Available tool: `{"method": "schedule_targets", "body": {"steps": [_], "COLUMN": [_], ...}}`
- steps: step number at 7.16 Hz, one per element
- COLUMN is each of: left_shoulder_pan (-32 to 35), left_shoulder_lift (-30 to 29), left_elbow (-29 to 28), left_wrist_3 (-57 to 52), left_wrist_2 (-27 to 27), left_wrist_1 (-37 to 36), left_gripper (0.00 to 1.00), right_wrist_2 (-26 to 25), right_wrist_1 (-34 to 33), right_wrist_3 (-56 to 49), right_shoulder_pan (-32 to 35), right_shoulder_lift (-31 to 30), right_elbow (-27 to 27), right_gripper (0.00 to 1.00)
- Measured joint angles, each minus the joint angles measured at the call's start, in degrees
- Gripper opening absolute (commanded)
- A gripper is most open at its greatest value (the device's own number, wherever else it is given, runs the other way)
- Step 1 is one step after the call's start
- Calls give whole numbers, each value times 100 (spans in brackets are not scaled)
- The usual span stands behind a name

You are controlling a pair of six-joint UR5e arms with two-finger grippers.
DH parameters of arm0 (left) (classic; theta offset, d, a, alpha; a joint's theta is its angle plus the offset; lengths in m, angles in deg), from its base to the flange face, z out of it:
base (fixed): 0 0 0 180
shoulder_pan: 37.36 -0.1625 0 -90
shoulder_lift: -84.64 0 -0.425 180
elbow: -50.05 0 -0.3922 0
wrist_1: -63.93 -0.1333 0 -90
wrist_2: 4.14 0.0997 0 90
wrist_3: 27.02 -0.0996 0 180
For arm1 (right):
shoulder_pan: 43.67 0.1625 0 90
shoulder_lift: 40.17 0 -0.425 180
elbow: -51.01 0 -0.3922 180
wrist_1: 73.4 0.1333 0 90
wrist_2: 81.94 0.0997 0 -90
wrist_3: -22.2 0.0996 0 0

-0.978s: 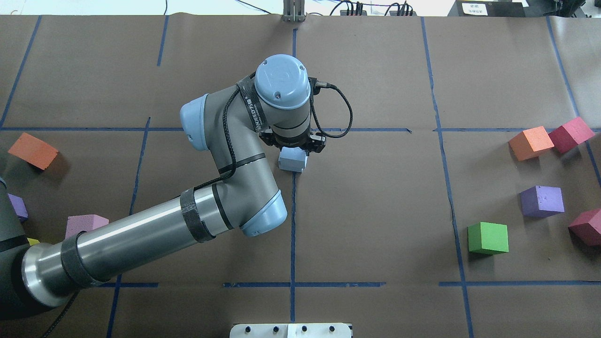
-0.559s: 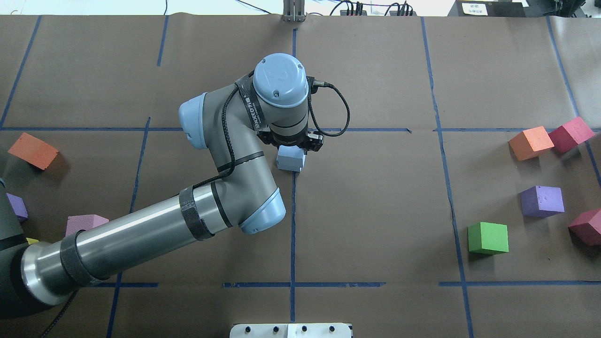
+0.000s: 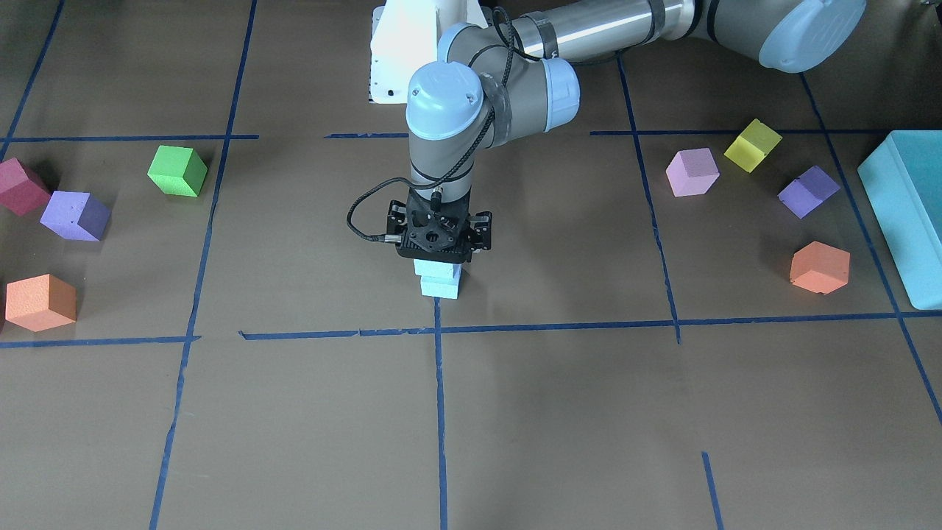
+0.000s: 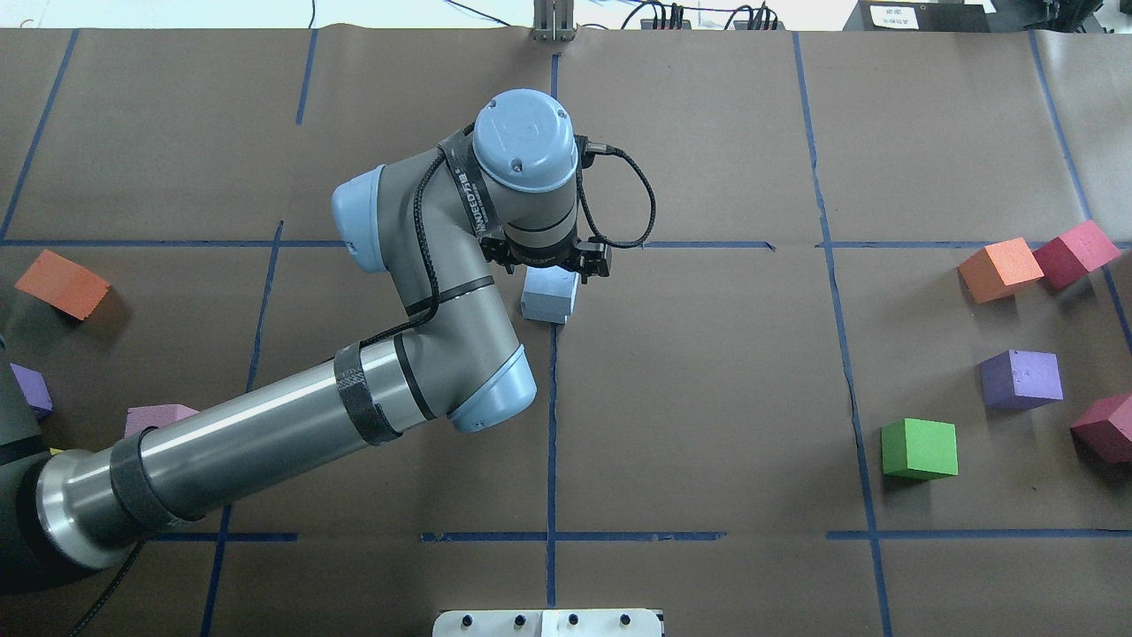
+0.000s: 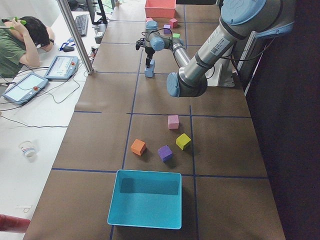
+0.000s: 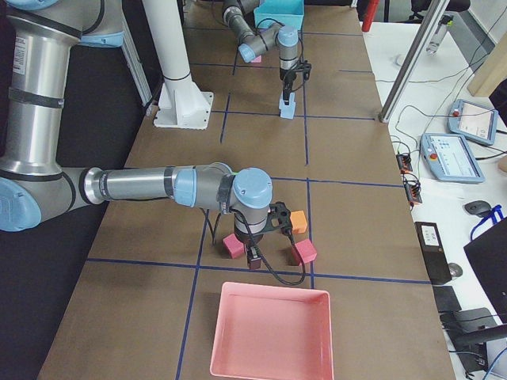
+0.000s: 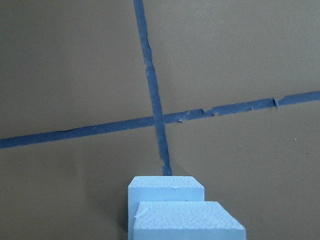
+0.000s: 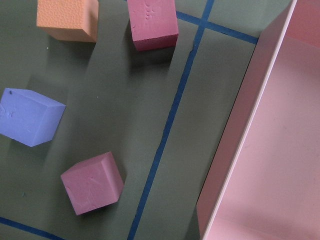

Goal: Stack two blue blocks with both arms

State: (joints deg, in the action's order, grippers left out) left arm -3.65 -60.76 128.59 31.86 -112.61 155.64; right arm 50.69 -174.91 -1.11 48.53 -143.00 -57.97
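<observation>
Just under the left hand (image 3: pixel 440 254) sit the stacked blue blocks (image 3: pixel 440 282).

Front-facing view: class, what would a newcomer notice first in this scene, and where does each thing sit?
The eye falls first on the two blue blocks, stacked in the middle of the brown table, with the left gripper hanging over them. Next come the loose coloured cubes scattered toward both ends of the table. The big teal box at the robot's left end stands out too.
</observation>
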Motion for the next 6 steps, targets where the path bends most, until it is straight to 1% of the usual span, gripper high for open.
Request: {"method": "schedule_targets", "body": {"steps": [2,3,4,5,6], "left_shoulder_pan": [424,682,985,1386,1895], "left_shoulder_lift": [52,251,739,1434,2152], "left_elbow": [249,541,1052,1607,2024], "left_wrist_3": [-197,-546,-1058,-1764,-2644], "left_wrist_2": [-620,-923,-1178,-1445,-1748], "left_wrist_1": [-333,-570,-771,-864,-897], "left_gripper": [100,100,100,100,100], "right_wrist_2": [0,0,0,0,0], "right_wrist_1": [1,5,5,2,2], "right_wrist_3": [-2,-5,-6,-7,-5], "right_shoulder_pan": [0,0,0,0,0], "right_shoulder_lift": [0,0,0,0,1], "right_elbow": [0,1,3,4,6], "right_gripper": [100,100,100,100,100]}}
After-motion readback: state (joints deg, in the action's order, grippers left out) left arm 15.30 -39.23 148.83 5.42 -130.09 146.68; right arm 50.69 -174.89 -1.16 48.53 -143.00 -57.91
